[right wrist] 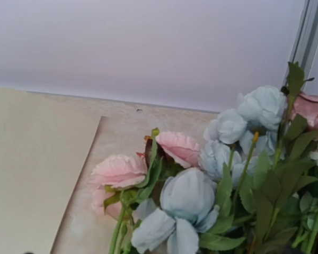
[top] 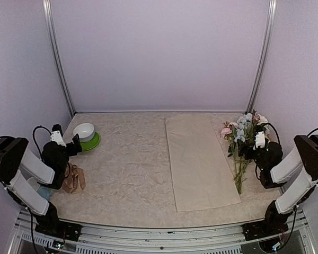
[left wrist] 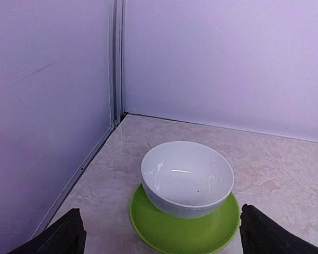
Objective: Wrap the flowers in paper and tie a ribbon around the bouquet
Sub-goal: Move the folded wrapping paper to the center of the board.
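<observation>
So, nothing wrapped or tied yet. Counting from the top view: one sheet of paper (top: 199, 161) lying flat just right of centre. One bunch of flowers (top: 239, 145) just off its right edge, blooms toward the upper right, stems running down the frame. One ribbon (top: 74, 179) heaped loosely at lower left. Also one white bowl (left wrist: 186, 177) sitting on one green plate (left wrist: 148, 228), at the left of the desk (top: 127, 169). Can't count the blooms exactly, too much overlap.

Handling guesses: expect thin, light paper, prone to sliding and creasing, so pinch a corner or a long edge instead of pressing the middle. Treat the blooms as soft and floppy; grab low on the stems, clear of the petals. Figure on a limp, slightly slippery ribbon; go for a loose end.

Seeing the left gripper (top: 75, 144) spread wide by the bowl, holding nothing. Right gripper (top: 246, 151) up against the flowers, spread wide too, nothing clamped; contact hard to tell.
</observation>
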Robot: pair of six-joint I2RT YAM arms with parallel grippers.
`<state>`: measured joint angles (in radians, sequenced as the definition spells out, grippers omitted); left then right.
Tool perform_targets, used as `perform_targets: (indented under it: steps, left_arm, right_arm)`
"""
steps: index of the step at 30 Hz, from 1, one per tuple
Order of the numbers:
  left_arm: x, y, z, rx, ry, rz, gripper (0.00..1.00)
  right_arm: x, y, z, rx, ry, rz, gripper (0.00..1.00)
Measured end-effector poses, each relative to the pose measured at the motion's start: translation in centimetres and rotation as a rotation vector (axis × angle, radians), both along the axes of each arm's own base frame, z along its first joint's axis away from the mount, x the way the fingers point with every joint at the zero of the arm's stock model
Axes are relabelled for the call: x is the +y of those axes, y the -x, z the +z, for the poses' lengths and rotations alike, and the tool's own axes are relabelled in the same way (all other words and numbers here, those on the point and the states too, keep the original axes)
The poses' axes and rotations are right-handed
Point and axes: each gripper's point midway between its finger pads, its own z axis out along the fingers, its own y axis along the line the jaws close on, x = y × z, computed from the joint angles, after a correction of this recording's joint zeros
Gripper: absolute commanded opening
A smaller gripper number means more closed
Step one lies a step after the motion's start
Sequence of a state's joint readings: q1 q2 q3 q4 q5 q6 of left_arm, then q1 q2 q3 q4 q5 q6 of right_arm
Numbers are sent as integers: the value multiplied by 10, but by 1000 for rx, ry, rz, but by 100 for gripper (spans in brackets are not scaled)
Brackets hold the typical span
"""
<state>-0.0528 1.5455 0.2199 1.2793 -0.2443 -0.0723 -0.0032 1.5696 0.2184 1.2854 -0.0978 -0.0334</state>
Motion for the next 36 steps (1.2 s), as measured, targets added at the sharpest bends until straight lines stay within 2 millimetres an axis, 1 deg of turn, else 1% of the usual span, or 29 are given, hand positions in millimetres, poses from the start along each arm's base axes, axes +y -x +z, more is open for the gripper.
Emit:
perform_targets:
  steps: [4, 7, 8, 9, 11, 13, 14, 15, 17, 18, 19, 20, 21, 22, 23, 24, 25, 26, 27, 28, 29, 31, 32, 34, 36]
  left_arm:
    - [0, 0, 0, 0, 0, 0, 99]
    - [0, 0, 0, 0, 0, 0, 99]
    - [0, 0, 0, 0, 0, 0, 99]
    - [0, 0, 0, 0, 0, 0, 99]
    - [3, 0, 0, -1, 1, 2, 99]
    - [8, 1, 2, -6, 10, 27, 98]
    - [13, 3, 4, -8, 17, 55, 97]
    - [19, 6, 9, -19, 29, 94, 96]
    - [31, 17, 32, -77, 52, 184, 93]
    - [33, 24, 49, -122, 62, 222, 92]
    - [31, 30, 63, -157, 66, 239, 90]
    - [23, 35, 81, -200, 71, 239, 90]
    - [12, 39, 97, -233, 78, 225, 88]
    - [-4, 41, 117, -267, 88, 193, 88]
    - [-16, 41, 131, -286, 95, 164, 87]
    - [-24, 41, 150, -302, 95, 150, 87]
    - [-49, 40, 162, -307, 101, 86, 88]
    - [-63, 40, 171, -302, 97, 57, 88]
    - [-81, 40, 180, -294, 89, 13, 89]
    - [-105, 41, 187, -277, 74, -49, 90]
    - [-122, 43, 188, -259, 60, -93, 90]
    - [-163, 45, 184, -201, 8, -205, 92]
    - [-182, 47, 178, -165, -23, -258, 93]
    - [-218, 49, 160, -83, -89, -356, 93]
    - [-246, 53, 140, -5, -142, -443, 93]
  right_arm:
    - [-2, 0, 0, 1, -1, -12, 100]
    - [-6, 0, 8, -3, -5, -32, 100]
    - [-7, 0, 15, -8, -6, -36, 100]
    - [-7, 0, 26, -26, -11, -38, 100]
    - [-7, 0, 57, -79, -32, -33, 95]
    - [-1, -2, 88, -123, -57, 4, 84]
    - [3, -3, 99, -132, -68, 29, 77]
    - [13, -8, 117, -125, -92, 88, 70]
    - [25, -14, 131, -102, -113, 160, 61]
    - [32, -18, 136, -78, -130, 198, 59]
    - [43, -23, 140, -43, -149, 247, 59]
    - [51, -28, 140, -4, -165, 277, 60]
    - [61, -35, 138, 45, -178, 302, 62]
    - [74, -41, 132, 102, -185, 323, 62]
    - [89, -47, 123, 164, -188, 342, 63]
    - [105, -53, 109, 237, -183, 356, 63]
    - [117, -56, 95, 302, -176, 360, 65]
    - [128, -60, 76, 388, -165, 360, 73]
    - [138, -62, 56, 471, -155, 355, 83]
    - [145, -62, 34, 553, -144, 344, 96]
    - [147, -61, 13, 631, -133, 326, 99]
    - [142, -56, -22, 758, -111, 277, 100]
    - [137, -53, -39, 823, -94, 246, 100]
    - [129, -47, -60, 910, -70, 195, 100]
    - [122, -44, -72, 963, -49, 156, 100]
